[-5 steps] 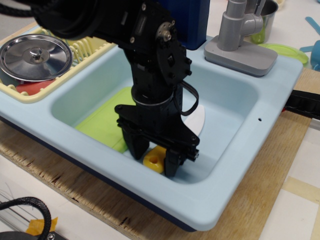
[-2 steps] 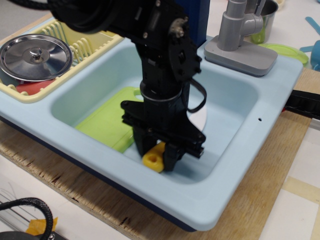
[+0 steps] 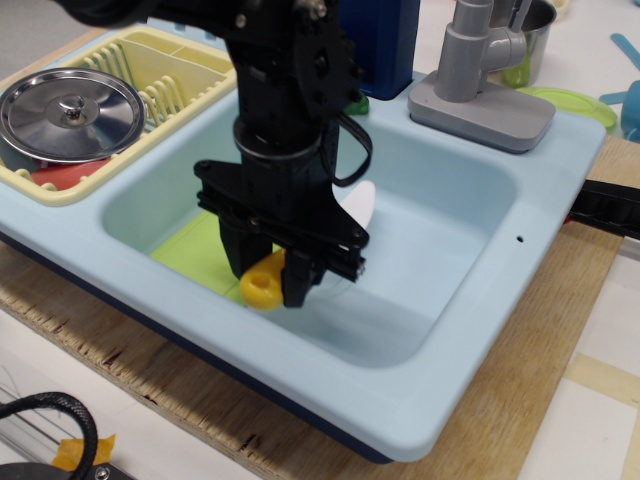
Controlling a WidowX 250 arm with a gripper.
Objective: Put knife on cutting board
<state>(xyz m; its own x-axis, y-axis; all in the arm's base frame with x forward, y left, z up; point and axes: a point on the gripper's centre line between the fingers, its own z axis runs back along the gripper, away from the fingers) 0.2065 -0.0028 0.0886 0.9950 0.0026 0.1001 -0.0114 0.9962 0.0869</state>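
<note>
pale blue plastic sink (image 3: 480,330) set on a plywood board (image 3: 560,400), seen from the front and above. filling the middle of the basin: a black robot arm (image 3: 290,90) reaching down, ending in a black gripper (image 3: 272,285) with its two fingers (image 3: 300,282) pointing toward the sink floor. clamped between those fingers: the knife (image 3: 262,284), gripped by its chunky yellow handle, the round hole at the handle's end facing the camera. white blade (image 3: 352,207) showing behind the gripper, up and to the right, partly hidden by the arm. knife apparently lifted clear of the sink floor, though hard to confirm from this angle.

lying flat on the sink floor, left of and under the gripper: the lime-green cutting board (image 3: 195,250), mostly covered by the arm, only its left part visible. yellow handle hanging just at the board's near right edge.

to the left, in the sink's side compartment: a pale yellow dish rack (image 3: 175,70) holding a round metal lid (image 3: 72,112) with a knob, something red beneath it. at the back right: a grey toy faucet (image 3: 480,80) on its base, with a metal pot (image 3: 535,30) behind it and a green plate (image 3: 575,100) beside it. blue objects at the far right edge (image 3: 630,100), cut off and unclear. black cable (image 3: 50,415) at bottom left.
</note>
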